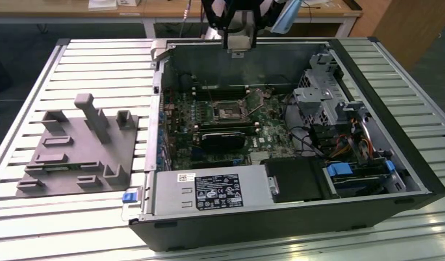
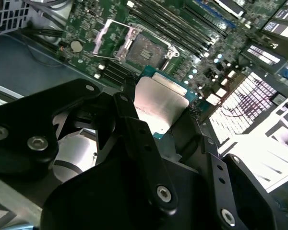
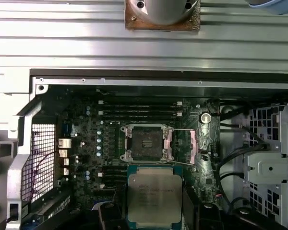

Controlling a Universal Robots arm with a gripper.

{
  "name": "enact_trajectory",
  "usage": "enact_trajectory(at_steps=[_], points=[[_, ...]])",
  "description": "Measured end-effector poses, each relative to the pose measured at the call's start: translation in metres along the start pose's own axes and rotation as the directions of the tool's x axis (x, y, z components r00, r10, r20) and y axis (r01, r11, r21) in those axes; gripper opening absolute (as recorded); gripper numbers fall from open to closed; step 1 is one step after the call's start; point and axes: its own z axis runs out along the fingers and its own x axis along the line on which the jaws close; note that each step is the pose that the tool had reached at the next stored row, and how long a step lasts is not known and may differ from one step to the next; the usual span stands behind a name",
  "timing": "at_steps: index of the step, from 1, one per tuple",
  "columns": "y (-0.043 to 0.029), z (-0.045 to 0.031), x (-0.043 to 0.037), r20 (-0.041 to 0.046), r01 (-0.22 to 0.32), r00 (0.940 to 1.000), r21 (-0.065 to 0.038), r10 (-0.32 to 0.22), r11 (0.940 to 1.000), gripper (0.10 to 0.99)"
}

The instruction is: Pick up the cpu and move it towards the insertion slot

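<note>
Above the open computer case (image 1: 418,163), jaws grasp the cpu (image 3: 154,200) near the insertion slot (image 3: 145,143); keeping it level seems wise.

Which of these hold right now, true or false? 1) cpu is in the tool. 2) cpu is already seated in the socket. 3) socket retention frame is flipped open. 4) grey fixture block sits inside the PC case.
1) True. The cpu is held in the tool, its metal top showing in both wrist views.
2) False. The insertion slot is empty with its dark centre exposed; the cpu hangs beside it, not in it.
3) True. The silver retention frame lies swung open beside the slot.
4) False. The grey fixture block sits on the slatted table, outside the case, on the exterior view's left.
</note>
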Motion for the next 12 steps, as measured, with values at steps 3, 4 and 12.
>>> enact_trajectory(at_steps=[3,4,12], points=[[0.0004,0.0003,-0.0048,0.0033,0.0,1.0,-0.004,0.0,1.0,0.545],[0.0005,0.0003,-0.0063,0.0041,0.0,1.0,-0.006,0.0,1.0,0.545],[0.001,0.0006,-0.0125,0.0076,0.0,1.0,-0.011,0.0,0.9999,0.545]])
